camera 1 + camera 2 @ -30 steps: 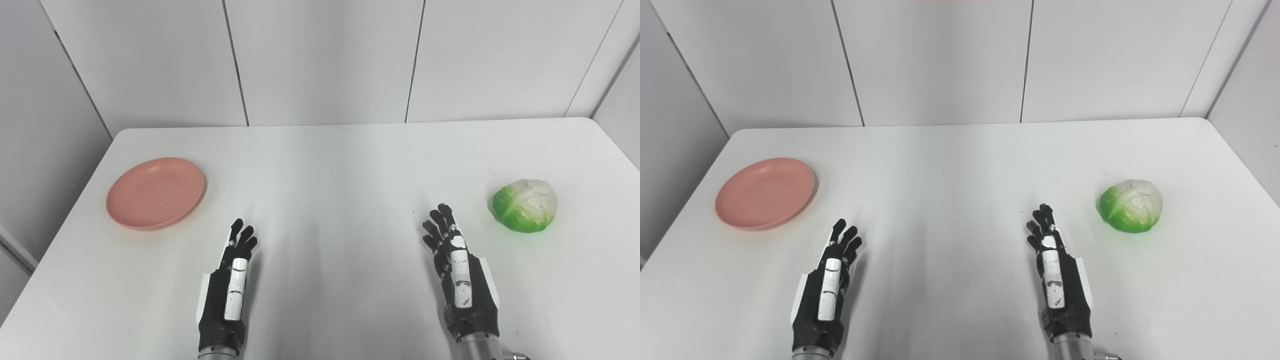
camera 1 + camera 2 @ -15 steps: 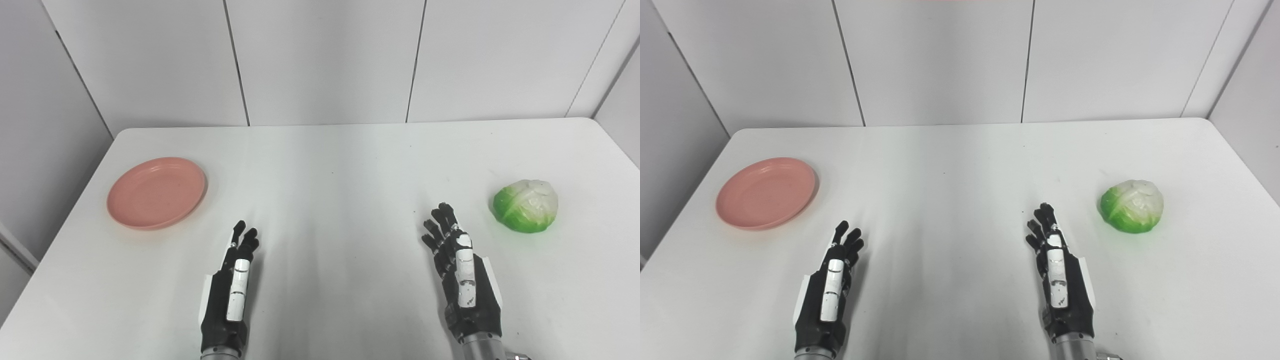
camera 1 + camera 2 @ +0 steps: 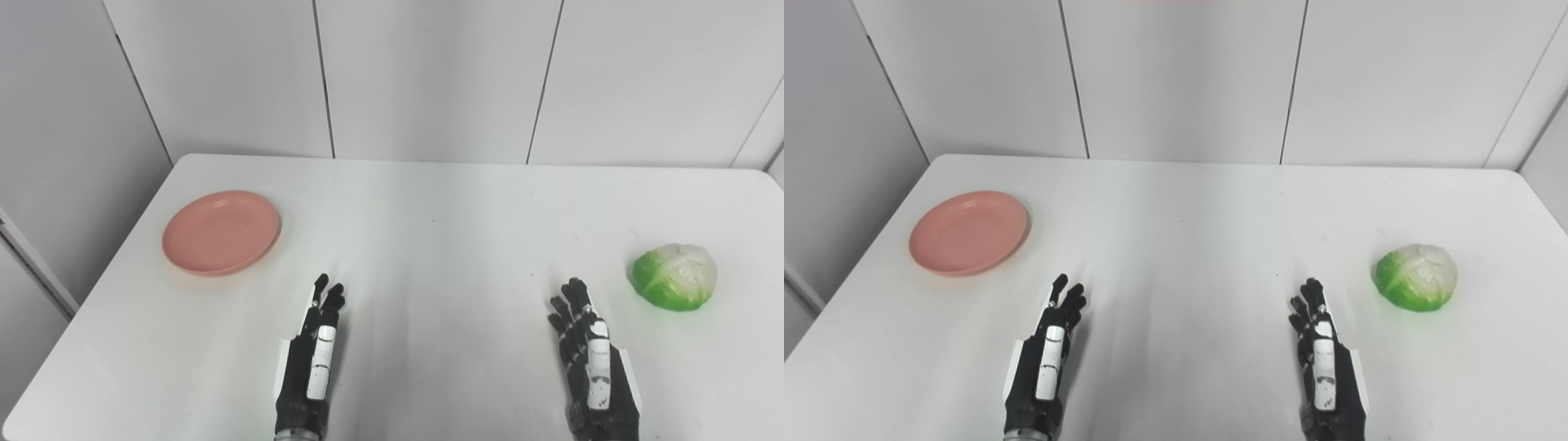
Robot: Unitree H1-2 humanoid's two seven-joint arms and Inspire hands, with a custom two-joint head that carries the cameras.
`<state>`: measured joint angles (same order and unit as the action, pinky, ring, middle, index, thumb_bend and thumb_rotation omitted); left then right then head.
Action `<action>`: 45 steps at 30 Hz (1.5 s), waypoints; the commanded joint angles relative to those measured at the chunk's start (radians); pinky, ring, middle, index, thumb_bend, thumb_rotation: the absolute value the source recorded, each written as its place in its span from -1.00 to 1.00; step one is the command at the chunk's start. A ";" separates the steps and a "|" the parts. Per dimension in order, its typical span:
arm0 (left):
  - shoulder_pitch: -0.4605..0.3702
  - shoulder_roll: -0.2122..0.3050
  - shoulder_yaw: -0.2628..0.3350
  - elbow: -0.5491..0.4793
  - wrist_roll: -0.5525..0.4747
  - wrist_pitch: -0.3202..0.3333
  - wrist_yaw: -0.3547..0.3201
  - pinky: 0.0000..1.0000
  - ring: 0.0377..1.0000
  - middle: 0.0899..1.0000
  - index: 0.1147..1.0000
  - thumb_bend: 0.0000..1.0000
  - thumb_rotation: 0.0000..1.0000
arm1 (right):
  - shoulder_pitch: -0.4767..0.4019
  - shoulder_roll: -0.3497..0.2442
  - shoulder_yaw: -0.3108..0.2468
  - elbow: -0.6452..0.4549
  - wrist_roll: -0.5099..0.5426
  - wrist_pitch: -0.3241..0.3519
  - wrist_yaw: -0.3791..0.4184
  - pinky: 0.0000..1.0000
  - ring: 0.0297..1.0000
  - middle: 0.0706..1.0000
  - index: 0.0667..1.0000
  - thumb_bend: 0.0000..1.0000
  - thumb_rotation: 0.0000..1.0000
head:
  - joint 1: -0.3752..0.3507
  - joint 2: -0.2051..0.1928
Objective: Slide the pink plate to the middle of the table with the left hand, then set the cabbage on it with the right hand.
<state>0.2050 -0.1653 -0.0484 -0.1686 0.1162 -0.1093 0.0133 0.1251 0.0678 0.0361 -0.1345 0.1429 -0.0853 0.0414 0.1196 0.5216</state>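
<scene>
Plate lies flat on the table, near the far-left corner, well apart from the centre; cabbage sits near the right edge, also well apart from the centre. Neither object is touched.

Left hand rests low over the near table edge, fingers extended forward and close together, holding nothing; the plate is ahead of it and to its left. Right hand holds the same pose on the right side, fingers extended and slightly spread, empty; the cabbage is ahead of it and to its right.

Handling, plate: it appears rigid, shallow and light, likely plastic; on a smooth white top it should slide readily. No lift is needed; contact is best made on the far-left rim or with fingertips pressed on the inner floor, then drawn toward the centre. Excess downward force on the rim may tip the opposite edge; a fast push may send the plate past the target.

Handling, cabbage: it is rounded, green at the base and pale on top, with a glossy surface; it is probably a light, hollow model and somewhat slippery. Hold is best taken across the widest part, fingers on one side and thumb opposite; a shallow pinch near the top is likely to slip, and a nudge may roll it.
</scene>
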 commanded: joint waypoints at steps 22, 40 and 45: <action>-0.004 0.014 -0.019 0.098 -0.004 -0.107 0.022 0.81 0.82 0.80 0.84 -0.07 0.89 | 0.014 -0.031 -0.042 0.155 0.005 -0.088 0.051 1.00 0.96 1.00 1.00 0.40 1.00 | 0.048 -0.135; -0.225 0.120 0.106 -0.116 -0.041 -0.041 0.018 0.50 0.55 0.65 0.71 0.63 0.79 | -0.006 -0.010 -0.026 0.208 -0.022 -0.112 0.040 1.00 0.97 0.99 1.00 0.41 1.00 | 0.038 -0.167; -0.318 0.181 0.133 -0.091 -0.037 -0.058 0.035 0.50 0.51 0.58 0.70 0.59 0.82 | 0.001 0.000 -0.016 0.192 -0.038 -0.111 0.031 0.99 0.95 0.97 1.00 0.43 1.00 | 0.027 -0.163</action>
<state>-0.0639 0.0059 0.0821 -0.2493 0.0693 -0.1493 0.0377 0.0915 0.0637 0.0241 -0.0123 0.1136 -0.2203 0.0885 0.1458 0.3574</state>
